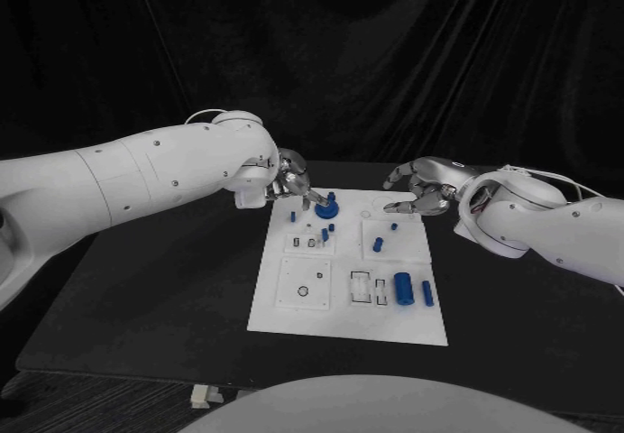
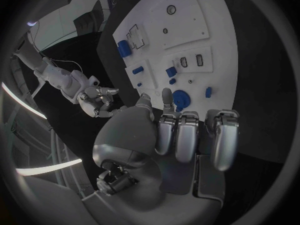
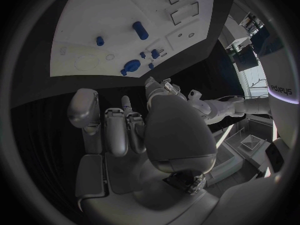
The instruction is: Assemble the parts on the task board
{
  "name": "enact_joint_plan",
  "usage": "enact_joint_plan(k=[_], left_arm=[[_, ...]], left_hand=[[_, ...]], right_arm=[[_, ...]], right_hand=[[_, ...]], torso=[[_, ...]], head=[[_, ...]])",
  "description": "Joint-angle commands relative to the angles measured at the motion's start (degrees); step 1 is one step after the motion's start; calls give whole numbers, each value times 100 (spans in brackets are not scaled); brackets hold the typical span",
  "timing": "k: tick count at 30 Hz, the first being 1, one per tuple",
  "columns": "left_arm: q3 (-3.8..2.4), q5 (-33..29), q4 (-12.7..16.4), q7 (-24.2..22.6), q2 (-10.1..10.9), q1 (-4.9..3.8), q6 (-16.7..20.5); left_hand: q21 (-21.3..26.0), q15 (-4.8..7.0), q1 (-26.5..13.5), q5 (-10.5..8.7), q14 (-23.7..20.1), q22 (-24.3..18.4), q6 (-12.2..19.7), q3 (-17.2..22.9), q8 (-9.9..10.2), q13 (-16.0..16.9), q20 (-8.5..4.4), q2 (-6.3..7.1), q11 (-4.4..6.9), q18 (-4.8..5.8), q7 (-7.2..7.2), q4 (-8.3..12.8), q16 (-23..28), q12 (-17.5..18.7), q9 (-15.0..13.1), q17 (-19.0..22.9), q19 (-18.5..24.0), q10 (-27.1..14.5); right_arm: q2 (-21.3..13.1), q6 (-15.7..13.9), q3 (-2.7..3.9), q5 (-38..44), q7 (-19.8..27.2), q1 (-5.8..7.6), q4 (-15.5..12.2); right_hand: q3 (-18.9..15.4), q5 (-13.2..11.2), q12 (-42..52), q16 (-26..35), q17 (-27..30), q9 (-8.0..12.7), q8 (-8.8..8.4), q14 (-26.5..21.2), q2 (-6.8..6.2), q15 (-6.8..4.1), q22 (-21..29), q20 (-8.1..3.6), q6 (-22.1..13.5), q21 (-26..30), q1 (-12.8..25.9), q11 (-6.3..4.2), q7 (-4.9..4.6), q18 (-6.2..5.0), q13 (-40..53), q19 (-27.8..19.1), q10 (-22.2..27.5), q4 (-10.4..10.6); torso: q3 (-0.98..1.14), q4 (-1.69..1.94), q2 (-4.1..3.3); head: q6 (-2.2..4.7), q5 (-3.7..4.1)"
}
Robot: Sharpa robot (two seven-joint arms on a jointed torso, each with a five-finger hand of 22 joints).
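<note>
Task board (image 1: 302,311) sits centre frame on the black table (image 1: 156,298), long axis running from the near edge up toward the top of the frame, slightly skewed. Parts: a large blue cylinder (image 1: 403,289) lies lower right on the board, long axis along the board's length; a thinner blue pin (image 1: 426,292) lies just beside it, parallel. A short blue peg (image 1: 379,244) lies mid-right, and a smaller one (image 1: 394,228) sits above it. A round blue disc (image 1: 326,210) with a stub pointing up is near the board's top edge, small blue pegs (image 1: 325,234) just below it. Left hand (image 1: 289,182) is at the board's upper left corner, fingers pointing down toward the disc; in the left wrist view a fingertip (image 2: 166,96) is next to the disc (image 2: 181,99), contact unclear, nothing visibly held, fingers curled nearly shut. Right hand (image 1: 423,188) hovers off the board's upper right corner, fingers curled partway, apart, holding nothing. Writing readable on the robot's body at the right wrist view's edge: partial, looks like "...arpa"; can't read it fully.
</note>
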State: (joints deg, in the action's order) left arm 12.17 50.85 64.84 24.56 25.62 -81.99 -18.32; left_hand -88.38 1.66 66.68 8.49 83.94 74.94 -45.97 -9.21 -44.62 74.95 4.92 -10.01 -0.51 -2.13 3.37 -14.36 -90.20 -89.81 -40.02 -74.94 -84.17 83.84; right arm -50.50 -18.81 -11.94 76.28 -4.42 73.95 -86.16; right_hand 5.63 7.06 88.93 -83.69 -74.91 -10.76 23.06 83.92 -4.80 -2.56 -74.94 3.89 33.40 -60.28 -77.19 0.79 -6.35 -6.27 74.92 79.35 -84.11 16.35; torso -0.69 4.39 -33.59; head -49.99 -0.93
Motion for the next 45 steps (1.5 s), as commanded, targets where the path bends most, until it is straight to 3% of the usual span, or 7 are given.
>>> enact_joint_plan(k=[1,4,10,20,26,31,45], left_arm=[[-6,78,-68,342,-78,39,-104],[-6,79,-110,349,-155,84,-91],[-6,80,-189,327,-294,172,-81],[-6,80,-376,344,-471,316,-93],[-6,80,-475,362,-544,381,-122],[-6,80,-533,398,-599,432,-148],[-6,80,-715,403,-703,574,-178]], left_hand=[[41,50,39,28,606,1014,-51,63,187,1505,-50,-10,41,50,3,-2,20,-19,-1,-1506,52,616],[72,42,1,12,606,975,-137,115,577,1505,-52,0,24,39,28,-8,20,-19,34,-1506,91,616],[98,37,-40,41,606,943,-271,167,790,1505,-48,-19,19,28,27,-19,20,-19,13,-1506,125,616],[124,41,-47,101,606,900,-326,195,819,1505,-48,-22,26,14,20,-14,20,-19,-46,-1506,177,616],[141,43,-55,89,606,868,-330,196,832,1505,-49,-14,27,3,20,-15,20,-19,-64,-1506,216,616],[161,45,-48,81,606,836,-332,220,868,1505,-51,-17,29,-7,17,-2,20,-19,-98,-1506,256,616],[220,57,-67,34,606,759,-366,279,949,1505,-61,-7,40,-32,9,27,20,-19,-259,-1506,349,616]], right_arm=[[10,105,4,-16,-131,-31,20],[18,112,4,-18,-134,-46,37],[38,58,4,-20,-124,-58,45],[41,-62,4,-21,-94,-62,-11],[49,-73,4,-21,-89,-67,-4],[64,-77,4,-21,-81,-83,3],[96,-82,4,-21,-64,-102,5]], right_hand=[[-14,34,11,22,-915,-9,34,330,69,11,-771,-6,-26,31,22,30,-1,67,1366,-6,-436,-29],[-17,45,10,28,-909,-10,42,328,76,11,-768,-6,-29,39,28,30,-2,66,1364,-9,-433,-28],[-18,51,8,28,-909,-10,47,328,79,12,-767,-6,-29,43,31,30,-3,65,1362,-10,-431,-28],[-32,133,7,24,-913,-19,113,332,94,12,-765,-5,-14,46,32,32,-6,63,1360,-10,-429,-50],[-32,133,7,24,-913,-19,113,332,94,12,-765,-5,-14,46,32,32,-6,63,1360,-10,-429,-50],[-35,145,3,35,-902,-22,127,327,97,12,-763,-5,-5,54,35,33,-8,62,1354,-13,-422,-52],[-42,157,-13,46,-892,-27,150,323,99,14,-756,-5,11,80,39,36,-13,57,1331,-21,-397,-54]], torso=[[13,-25,-6],[23,-15,-2],[21,-37,1],[12,2,17],[0,-26,13],[3,5,23],[5,0,23]], head=[[-1,-24],[-1,-13],[-1,-37],[-1,22],[-1,-4],[-1,20],[-1,33]])
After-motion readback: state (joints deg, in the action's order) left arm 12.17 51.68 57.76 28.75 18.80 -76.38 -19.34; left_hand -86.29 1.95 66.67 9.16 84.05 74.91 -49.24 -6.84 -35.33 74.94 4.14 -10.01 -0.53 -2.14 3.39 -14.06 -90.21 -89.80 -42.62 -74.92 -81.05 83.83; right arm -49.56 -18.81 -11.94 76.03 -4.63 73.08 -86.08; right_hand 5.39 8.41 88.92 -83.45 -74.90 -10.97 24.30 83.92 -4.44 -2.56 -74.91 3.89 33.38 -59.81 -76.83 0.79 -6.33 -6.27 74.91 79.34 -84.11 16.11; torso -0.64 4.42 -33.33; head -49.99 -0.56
